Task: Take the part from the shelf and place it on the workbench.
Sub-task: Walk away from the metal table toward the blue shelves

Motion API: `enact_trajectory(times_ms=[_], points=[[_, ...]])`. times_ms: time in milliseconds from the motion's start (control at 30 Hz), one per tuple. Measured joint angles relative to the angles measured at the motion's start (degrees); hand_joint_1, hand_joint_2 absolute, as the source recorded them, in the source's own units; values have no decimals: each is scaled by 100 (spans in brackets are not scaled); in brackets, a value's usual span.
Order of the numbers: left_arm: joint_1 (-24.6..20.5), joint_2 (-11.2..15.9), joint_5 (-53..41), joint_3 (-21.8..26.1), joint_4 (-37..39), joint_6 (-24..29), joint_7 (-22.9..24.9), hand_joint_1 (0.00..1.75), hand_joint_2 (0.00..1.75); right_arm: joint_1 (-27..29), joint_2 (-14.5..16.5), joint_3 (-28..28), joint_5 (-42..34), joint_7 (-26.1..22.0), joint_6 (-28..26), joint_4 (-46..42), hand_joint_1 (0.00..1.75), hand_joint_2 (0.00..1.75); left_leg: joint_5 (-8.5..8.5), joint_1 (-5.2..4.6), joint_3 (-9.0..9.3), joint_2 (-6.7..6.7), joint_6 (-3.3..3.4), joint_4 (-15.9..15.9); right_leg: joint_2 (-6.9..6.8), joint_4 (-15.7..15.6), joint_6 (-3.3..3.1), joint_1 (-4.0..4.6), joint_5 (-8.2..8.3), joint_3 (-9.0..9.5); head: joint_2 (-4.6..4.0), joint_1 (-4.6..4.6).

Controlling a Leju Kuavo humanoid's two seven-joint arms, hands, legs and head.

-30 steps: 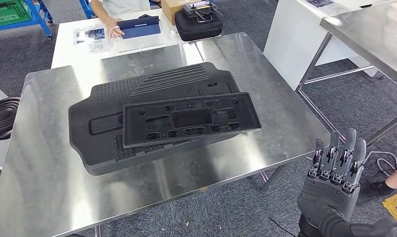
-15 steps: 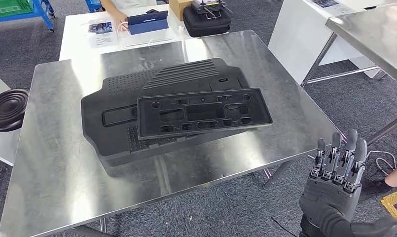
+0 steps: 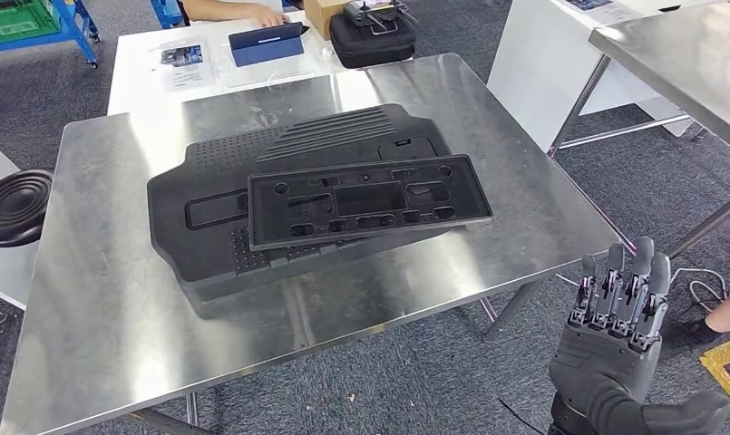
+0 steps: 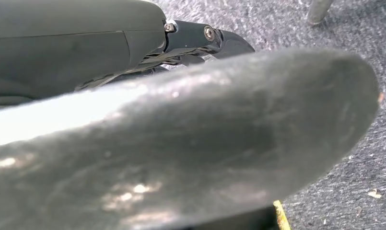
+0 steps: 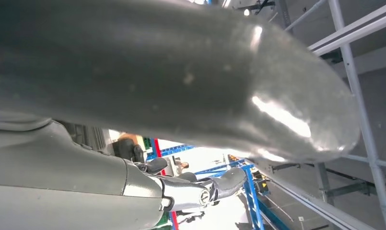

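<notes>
A large black ribbed moulded part (image 3: 207,217) lies flat on the steel workbench (image 3: 98,317). A flat black panel with several cut-outs (image 3: 370,201) rests on top of it, slightly askew. My right hand (image 3: 615,317) is off the bench's near right corner, above the carpet, fingers straight and apart, holding nothing. In the right wrist view the right hand (image 5: 157,72) shows its thick thumb close up. The left hand (image 4: 181,143) hangs over the carpet with its dark fingers (image 4: 205,38) extended and nothing in them.
A white table behind the bench carries a blue tablet (image 3: 267,43), a black case (image 3: 372,41) and a cardboard box (image 3: 320,14); a person's arm (image 3: 234,11) reaches over it. A black stool (image 3: 12,207) stands at the left, another steel table (image 3: 678,63) at the right. A person's leg (image 3: 728,313) is at the right edge.
The whole picture has shifted a little, so my head camera moved. The parts lie as before on the bench. My right hand stays in the same pose.
</notes>
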Motion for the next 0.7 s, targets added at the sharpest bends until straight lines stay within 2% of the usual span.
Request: enact_trajectory(times_ms=[67,133,167,200,233,300,333,367,400,433,500,533,600,633,667,700], points=[[-6,-14,0,2,5,-2,0,0,0,2,1,-2,2,3,0,-1,0,0,0,-25,19,-36,64,-119,12,36,96,22,11,-57,0,-8],[-5,-9,-1,5,4,2,0,0,0,10,1,-6,10,4,-7,-2,0,0,57,-43,-39,-37,176,-121,16,31,173,14,42,-101,0,1],[-6,-8,-2,7,4,3,0,0,0,15,0,-9,33,1,-22,-2,0,0,88,-51,-63,-34,228,-129,16,80,189,6,5,-147,0,3],[-7,-7,-4,9,4,3,0,0,0,19,0,-13,81,-6,-51,-3,0,0,121,-53,-94,-31,280,-140,16,240,181,-1,-98,-237,0,10],[-9,-5,-7,13,4,3,0,0,0,22,0,-15,161,-19,-96,-3,0,0,151,-56,-131,-28,325,-146,15,533,157,-6,-265,-382,0,17],[-11,-4,-15,30,4,2,0,0,0,27,-1,-17,377,-53,-212,-3,0,0,202,-79,-218,-20,383,-146,15,1328,114,3,-640,-730,0,31],[-9,-4,-17,40,4,1,0,0,0,31,-3,-17,489,-70,-269,-3,0,0,226,-92,-258,-14,397,-146,15,1620,115,6,-752,-842,0,31],[-7,-4,-19,51,4,1,0,0,0,33,-5,-17,582,-86,-317,-3,0,0,250,-104,-291,-9,401,-145,15,1700,132,10,-777,-844,0,30],[-5,-4,-19,60,4,1,0,0,0,36,-8,-17,655,-99,-356,-3,0,0,276,-114,-317,-6,399,-145,14,1530,158,20,-717,-713,0,29],[-5,-5,-20,66,4,0,0,0,0,37,-11,-17,706,-109,-385,-3,0,0,301,-119,-337,-6,392,-145,14,1148,177,36,-603,-469,0,30],[-7,-10,-21,73,4,-2,-2,0,0,37,-15,-16,757,-117,-423,-4,0,0,346,-135,-361,-7,359,-143,16,292,157,89,-391,34,0,29],[-7,-13,-23,76,4,-3,-4,0,0,37,-16,-14,768,-118,-440,-5,0,0,367,-143,-366,-6,332,-145,16,48,125,116,-328,168,0,23],[-7,-17,-27,83,4,-4,-10,0,0,47,-26,-11,775,-118,-469,-5,0,0,414,-142,-363,-2,260,-172,14,-50,56,154,-260,195,0,17],[-6,-19,-30,86,4,-3,-13,0,0,50,-32,-9,775,-119,-480,-5,0,0,434,-131,-365,2,221,-182,13,-71,20,137,-220,194,0,15],[-4,-19,-32,89,4,-3,-13,0,0,54,-38,-5,775,-117,-488,-5,0,0,404,-122,-379,5,186,-159,10,-97,-13,113,-180,200,0,15],[-3,-20,-34,91,4,-2,-13,0,0,55,-40,-2,774,-116,-496,-5,0,0,300,-117,-421,7,157,-59,4,-122,-53,85,-134,202,0,8]])
